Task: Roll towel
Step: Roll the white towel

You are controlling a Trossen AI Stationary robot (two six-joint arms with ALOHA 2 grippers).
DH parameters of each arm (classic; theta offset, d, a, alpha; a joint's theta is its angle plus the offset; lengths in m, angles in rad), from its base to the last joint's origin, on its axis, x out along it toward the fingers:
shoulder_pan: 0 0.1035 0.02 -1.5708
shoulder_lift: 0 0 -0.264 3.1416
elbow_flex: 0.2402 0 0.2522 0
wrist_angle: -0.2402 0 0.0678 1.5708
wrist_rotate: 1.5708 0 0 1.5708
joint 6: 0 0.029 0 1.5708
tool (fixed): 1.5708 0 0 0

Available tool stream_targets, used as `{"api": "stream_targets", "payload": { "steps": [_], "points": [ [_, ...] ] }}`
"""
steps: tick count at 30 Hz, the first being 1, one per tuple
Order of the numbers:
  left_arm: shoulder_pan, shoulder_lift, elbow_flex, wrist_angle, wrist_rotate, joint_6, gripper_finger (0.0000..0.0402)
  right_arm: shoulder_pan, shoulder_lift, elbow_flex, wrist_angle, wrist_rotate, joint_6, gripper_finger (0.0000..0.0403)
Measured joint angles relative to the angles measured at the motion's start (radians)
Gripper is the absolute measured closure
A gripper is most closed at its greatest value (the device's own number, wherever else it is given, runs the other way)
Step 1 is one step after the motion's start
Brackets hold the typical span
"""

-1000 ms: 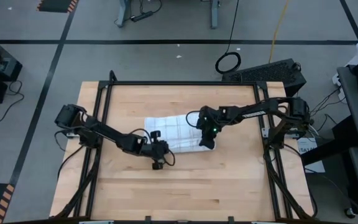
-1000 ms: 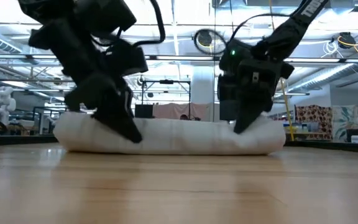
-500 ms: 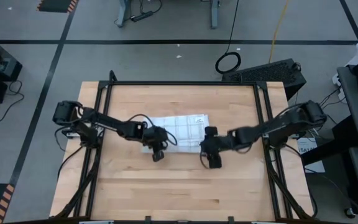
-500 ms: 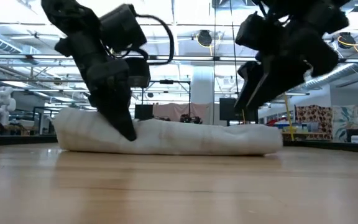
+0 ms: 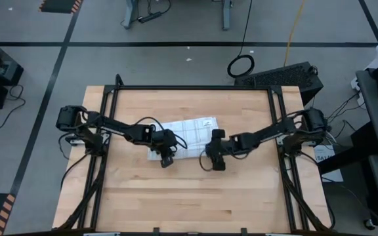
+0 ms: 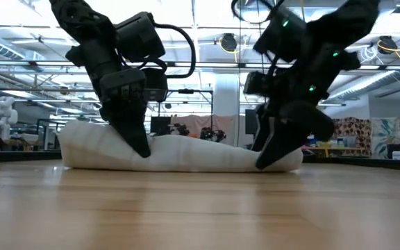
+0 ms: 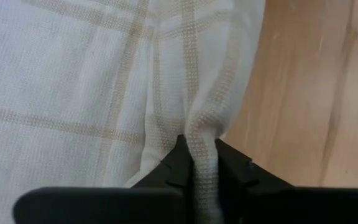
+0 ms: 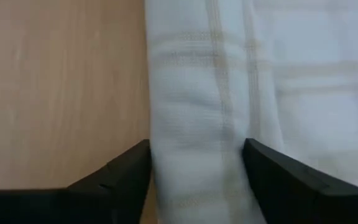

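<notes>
The white grid-check towel (image 5: pixel 188 133) lies on the wooden table, its near edge rolled into a low bundle (image 6: pixel 186 153) and its small label (image 5: pixel 207 122) at the far edge. My left gripper (image 5: pixel 166 157) is shut on the roll's left part. My right gripper (image 5: pixel 215 159) stands open at the roll's right end (image 6: pixel 283 156). Its two fingers straddle the rolled edge (image 8: pixel 197 124), one on the bare-wood side and one on the flat-cloth side. My left gripper pinches a raised fold of the towel's rolled near edge (image 7: pixel 202 134) between its two fingers. The fingers (image 6: pixel 139 142) come from above, slanting down. The towel stays on the table. My right gripper has the roll between its open fingers (image 8: pixel 126 171); whether they touch the cloth I cannot tell.
A black frame (image 5: pixel 189 88) runs along the table's far edge and down both sides. Bare wood (image 5: pixel 189 196) lies between the towel and the near edge. Beyond the table are cables and a black case (image 5: pixel 287 73) on the floor.
My right gripper has lifted off the towel's right part, swung out toward the near right, and come back down at the roll's right end. My left gripper has stayed on the roll's left part.
</notes>
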Motion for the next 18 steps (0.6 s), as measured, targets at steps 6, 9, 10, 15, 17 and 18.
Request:
{"api": "stream_targets", "payload": {
  "steps": [6,9,10,15,17,18],
  "points": [
    [0.0,-0.022,-0.003,-0.016,0.024,0.001,0.0334,-0.092,0.026,0.003,0.003,-0.231,0.093,0.0241],
    [-0.001,-0.077,-0.005,-0.047,0.032,0.005,0.0294,-0.104,0.027,0.004,-0.001,-0.292,0.134,0.0292],
    [-0.002,-0.107,-0.005,-0.066,0.034,0.008,0.0277,-0.106,0.026,0.004,-0.002,-0.317,0.145,0.0308],
    [-0.019,-0.251,-0.005,-0.095,-0.053,0.032,0.0192,-0.12,0.018,0.002,-0.016,-0.486,0.259,0.0368],
    [-0.061,-0.289,-0.003,-0.043,-0.126,0.067,0.0169,-0.143,0.018,0.002,-0.026,-0.562,0.34,0.0376],
    [-0.093,-0.294,-0.003,-0.015,-0.161,0.094,0.0162,-0.158,0.019,0.001,-0.031,-0.595,0.378,0.0376]
  ]
}}
